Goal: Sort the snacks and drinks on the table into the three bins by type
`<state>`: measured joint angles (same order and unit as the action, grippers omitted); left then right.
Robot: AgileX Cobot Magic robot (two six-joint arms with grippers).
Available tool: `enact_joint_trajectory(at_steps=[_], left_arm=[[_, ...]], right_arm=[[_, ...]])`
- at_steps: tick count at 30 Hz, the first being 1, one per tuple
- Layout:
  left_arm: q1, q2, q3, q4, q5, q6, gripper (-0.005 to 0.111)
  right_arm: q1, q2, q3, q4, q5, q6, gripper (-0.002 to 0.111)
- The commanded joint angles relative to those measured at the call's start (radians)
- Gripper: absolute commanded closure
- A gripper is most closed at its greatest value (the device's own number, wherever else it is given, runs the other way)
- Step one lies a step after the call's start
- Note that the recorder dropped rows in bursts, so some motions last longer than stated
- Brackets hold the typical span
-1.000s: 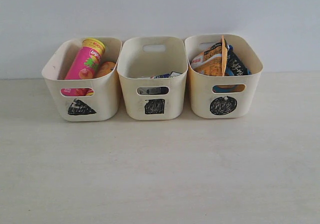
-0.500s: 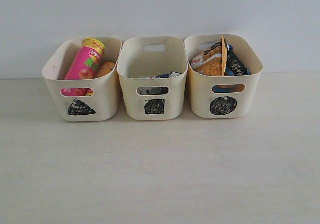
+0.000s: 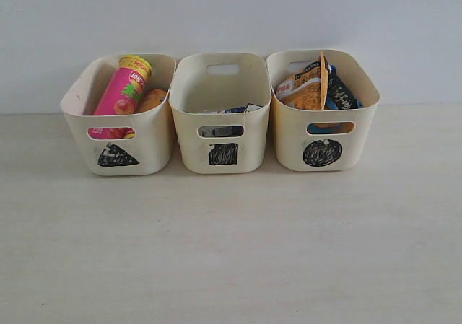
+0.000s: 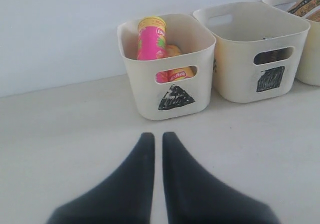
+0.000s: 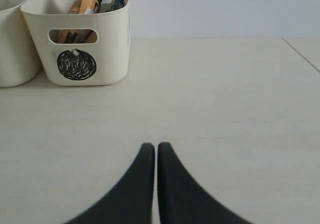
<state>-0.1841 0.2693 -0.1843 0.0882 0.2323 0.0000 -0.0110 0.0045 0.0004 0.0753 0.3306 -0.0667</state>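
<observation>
The sorting looks finished, or very nearly so. The triangle bin (image 3: 119,133) holds the pink crisp tube (image 3: 124,89), which leans with its yellow cap above the rim. A yellow-orange tube (image 3: 151,99) sits beside it, lower and mostly hidden.

The square bin (image 3: 222,151), in the middle, shows only a white-and-blue carton top (image 3: 234,110) just above its front wall. Something dark shows through the handle slot. I judge that to be the second drink, but the views do not let me confirm it.

The circle bin (image 3: 323,140) carries the orange-brown bag (image 3: 307,89), standing on edge, with the blue-black bag (image 3: 341,93) tucked against it.

No snack or drink shows on the surface (image 3: 231,252) in front of the bins in any view. By type, each bin appears to hold one kind: tubes, cartons, bags.

The left end effector (image 4: 158,135) hangs over bare surface in front of the triangle bin, fingers together and holding nothing. The right end effector (image 5: 155,145) is likewise closed and empty, well apart from the circle bin.

As far as I can judge, nothing is left to move. The only doubt is the second carton.
</observation>
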Motion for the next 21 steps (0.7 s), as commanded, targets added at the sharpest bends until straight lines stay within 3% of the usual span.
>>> enact_joint_trajectory(at_steps=[1, 14, 21], left_arm=[[0.048, -0.089, 0.052, -0.003, 0.008, -0.030, 0.102], [0.198, -0.263, 0.120, -0.045, 0.056, -0.030, 0.102], [0.220, -0.269, 0.184, -0.047, 0.026, -0.030, 0.102]], right_arm=[[-0.008, -0.005, 0.000, -0.007, -0.008, 0.001, 0.108], [-0.008, -0.005, 0.000, -0.007, -0.008, 0.001, 0.108], [-0.008, -0.005, 0.000, -0.007, -0.008, 0.001, 0.108]])
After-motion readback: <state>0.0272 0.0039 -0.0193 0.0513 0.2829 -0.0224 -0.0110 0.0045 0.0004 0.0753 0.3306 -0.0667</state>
